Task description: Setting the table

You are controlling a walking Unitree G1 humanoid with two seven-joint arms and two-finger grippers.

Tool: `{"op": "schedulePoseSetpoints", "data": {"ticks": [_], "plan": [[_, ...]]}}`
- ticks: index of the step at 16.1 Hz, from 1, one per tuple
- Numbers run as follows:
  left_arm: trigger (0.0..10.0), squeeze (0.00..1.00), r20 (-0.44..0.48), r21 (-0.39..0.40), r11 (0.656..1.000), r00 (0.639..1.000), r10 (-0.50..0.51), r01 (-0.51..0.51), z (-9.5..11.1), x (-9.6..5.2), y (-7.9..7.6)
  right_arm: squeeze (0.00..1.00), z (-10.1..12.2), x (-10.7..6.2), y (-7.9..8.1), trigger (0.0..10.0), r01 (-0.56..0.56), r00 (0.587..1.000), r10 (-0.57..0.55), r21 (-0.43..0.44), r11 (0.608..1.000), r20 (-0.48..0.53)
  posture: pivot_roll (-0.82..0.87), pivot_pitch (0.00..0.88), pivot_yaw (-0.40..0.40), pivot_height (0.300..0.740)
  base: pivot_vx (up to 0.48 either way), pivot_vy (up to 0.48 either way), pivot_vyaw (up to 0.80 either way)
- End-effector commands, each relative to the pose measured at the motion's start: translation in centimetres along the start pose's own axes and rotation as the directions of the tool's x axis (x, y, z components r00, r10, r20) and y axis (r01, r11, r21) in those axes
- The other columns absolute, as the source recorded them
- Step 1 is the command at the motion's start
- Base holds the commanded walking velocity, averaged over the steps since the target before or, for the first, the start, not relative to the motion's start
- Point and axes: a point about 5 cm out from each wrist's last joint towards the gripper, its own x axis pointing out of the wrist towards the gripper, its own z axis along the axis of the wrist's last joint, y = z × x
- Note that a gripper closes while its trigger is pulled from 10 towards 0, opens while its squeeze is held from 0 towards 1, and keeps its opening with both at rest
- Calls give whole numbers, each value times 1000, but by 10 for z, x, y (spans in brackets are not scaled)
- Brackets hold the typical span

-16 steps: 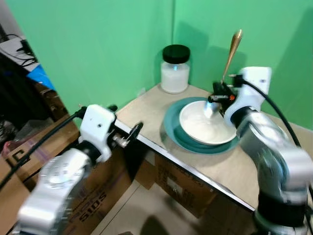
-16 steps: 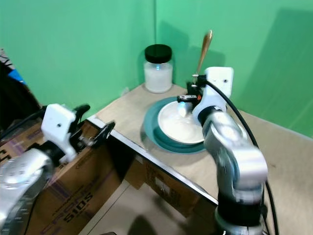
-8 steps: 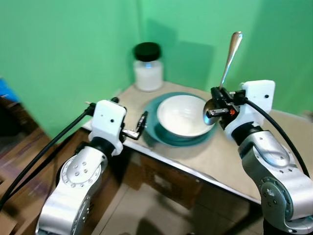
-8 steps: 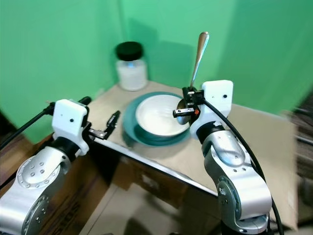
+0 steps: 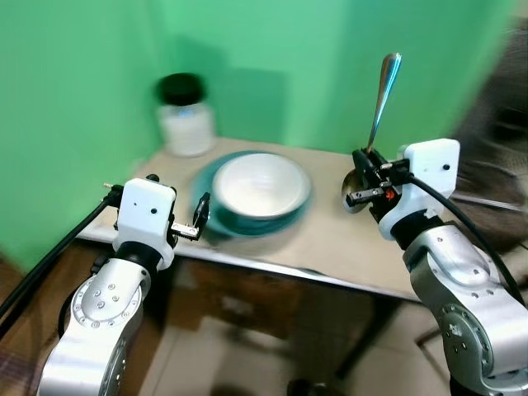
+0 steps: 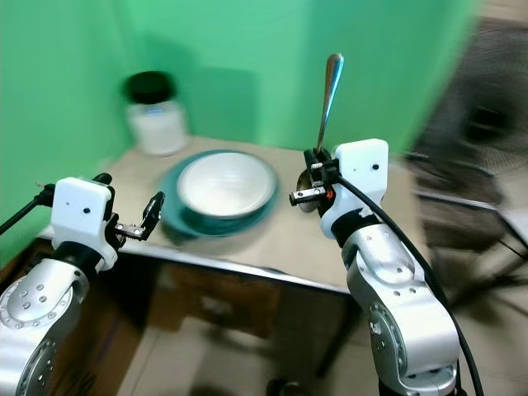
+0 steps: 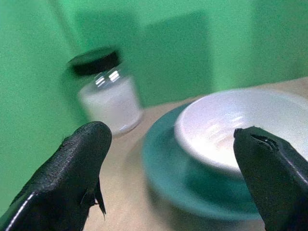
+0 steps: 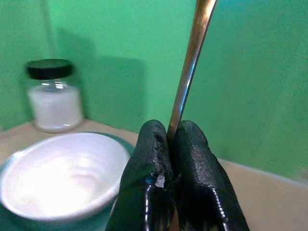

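Observation:
A white bowl (image 5: 258, 183) sits in a teal plate (image 5: 247, 224) on the beige table (image 5: 330, 247). My right gripper (image 5: 363, 186) is shut on a metal spoon (image 5: 383, 91). It holds the spoon upright, handle up, to the right of the plate; the spoon's bowl hangs well above the table. In the right wrist view the fingers (image 8: 156, 159) pinch the handle (image 8: 190, 72). My left gripper (image 7: 168, 139) is open and holds nothing, at the table's front left edge, facing the plate and a jar (image 7: 108, 96).
The glass jar (image 5: 186, 115) of white powder with a black lid stands at the back left, against green walls. The table's front edge (image 5: 272, 268) runs between my arms, with floor below. A dark blurred object (image 6: 478, 124) stands at the right.
The whole view has swung, so the camera moved. The spoon has left the white bowl and is now right of the plate. The left gripper has come up to the table's edge.

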Motion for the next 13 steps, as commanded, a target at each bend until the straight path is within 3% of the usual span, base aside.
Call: {"op": "schedulePoseSetpoints", "data": {"ticks": [1, 8, 10, 13], "plan": [[10000, 443, 20, 7, 1000, 1000, 13, -13, 4, -2, 1, 0, -1, -1, -1, 10000, 8, 1000, -8, 0, 1000, -12, -37, 32, 7, 740, 0, 0, -800], [10000, 435, 30, -2, 1000, 1000, 5, -5, 5, 1, 0, 0, 1, 0, -1, 10000, 6, 1000, -6, 9, 1000, -1, -42, 22, 9, 740, 0, 0, -797], [10000, 373, 32, -70, 997, 999, 12, -10, 3, 3, -3, 0, -1, 1, -1, 10000, 13, 1000, -14, -20, 1000, -16, -52, 19, 15, 740, 0, 0, -775], [10000, 373, 32, -85, 996, 999, 37, -34, 2, 4, -2, 0, -8, 0, -3, 10000, 50, 998, -50, 0, 999, -50, -58, 19, 21, 740, 0, 0, -775]]}}
